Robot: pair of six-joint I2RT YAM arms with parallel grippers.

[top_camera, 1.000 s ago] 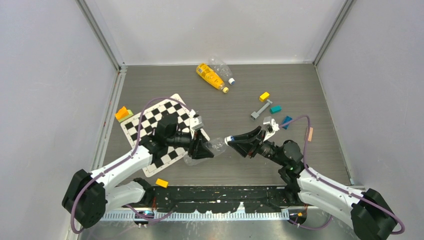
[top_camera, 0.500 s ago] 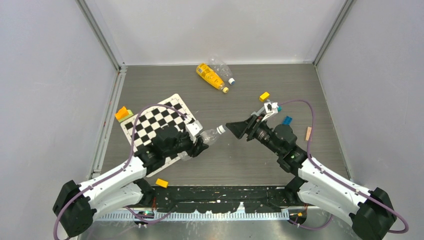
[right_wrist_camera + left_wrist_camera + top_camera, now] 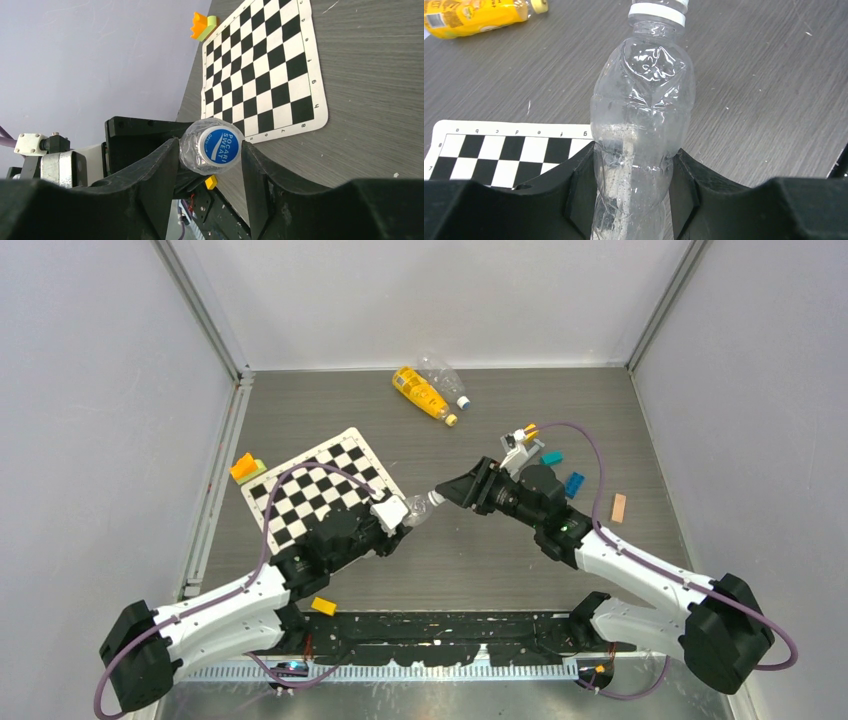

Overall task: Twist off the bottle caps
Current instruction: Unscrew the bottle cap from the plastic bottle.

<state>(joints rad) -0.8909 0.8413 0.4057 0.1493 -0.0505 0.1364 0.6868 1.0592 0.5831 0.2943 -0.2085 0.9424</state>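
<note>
Clear bottle (image 3: 420, 392), chequered mat (image 3: 318, 476) nearby

The bottle (image 3: 417, 508) sits between the left gripper (image 3: 390, 520) and the right gripper (image 3: 447, 494), beside the mat (image 3: 300, 490). Two more bottles (image 3: 420, 390) lie behind it.

A checkerboard mat (image 3: 330, 455) lies on the grey worktop (image 3: 450, 560). Just off its left corner sits an orange block (image 3: 243, 466) (stacked on a green one). A yellow block (image 3: 323, 606) lies below the mat's near edge. A teal block (image 3: 551, 457), a blue block (image 3: 574, 484) and a tan strip (image 3: 618, 507) lie well to its right.
</note>
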